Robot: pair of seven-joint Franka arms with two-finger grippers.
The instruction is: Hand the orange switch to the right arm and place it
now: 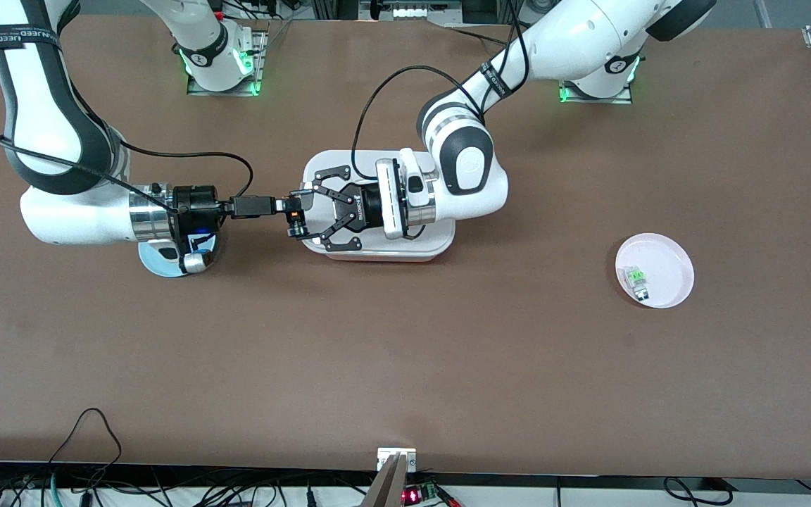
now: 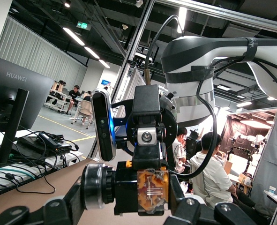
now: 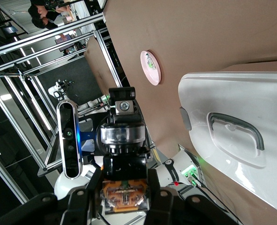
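Meeting above the glossy white lidded box (image 1: pixel 384 246), we see the left gripper (image 1: pixel 305 211) and right gripper (image 1: pixel 291 211) both clamping the stubby orange switch (image 1: pixel 296 210); a pink plate (image 1: pixel 673 255) lies apart.

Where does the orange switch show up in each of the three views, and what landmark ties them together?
Front view: the orange switch hangs between the two pincers, over the white tray.
Left wrist view: low in the middle, orange face toward the camera.
Right wrist view: at the bottom, orange face between the fingers.
Shared landmark: front and right wrist views both show the tray and the pink plate; each wrist view shows the other arm's wrist camera.
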